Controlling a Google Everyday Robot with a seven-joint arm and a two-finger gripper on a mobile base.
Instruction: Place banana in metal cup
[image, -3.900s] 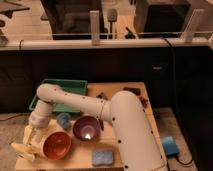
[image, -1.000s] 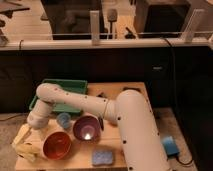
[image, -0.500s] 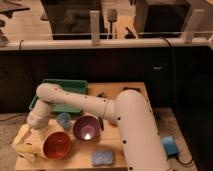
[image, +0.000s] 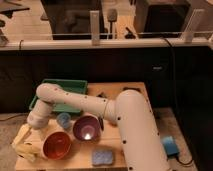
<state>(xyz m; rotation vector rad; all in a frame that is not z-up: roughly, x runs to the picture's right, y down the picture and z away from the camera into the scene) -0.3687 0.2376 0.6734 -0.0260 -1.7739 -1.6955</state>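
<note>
Banana, a small pale yellow, slightly curved piece (image: 26, 150), lies at the front left corner of the light wooden tabletop (image: 75, 161), just left of the round orange bowl (image: 56, 145). The cream-coloured end effector (image: 21, 140) of the thick white arm (image: 125, 120) reaches down over that same corner, right at the banana. It is open, not clenched on the fruit, though the two pale shapes run together there.

A small round bluish-grey cup (image: 63, 120), which I take to be the metal cup, stands near the arm's wrist, between the orange bowl and the glossy purple bowl (image: 87, 128). It sits well inside the table edge, behind the orange bowl. A green rectangular tray (image: 60, 86) sits at the back left, and a blue sponge (image: 103, 157) lies at the front.

The banana is probably light and fairly soft, with a smooth skin that could slip or bruise under a hard pinch. Its curve may let it rock or roll when nudged. The best hold is likely across its short width near the middle, so that neither end droops. The cup's mouth looks narrow against the banana's length, so the fruit will probably need to go in end first.
</note>
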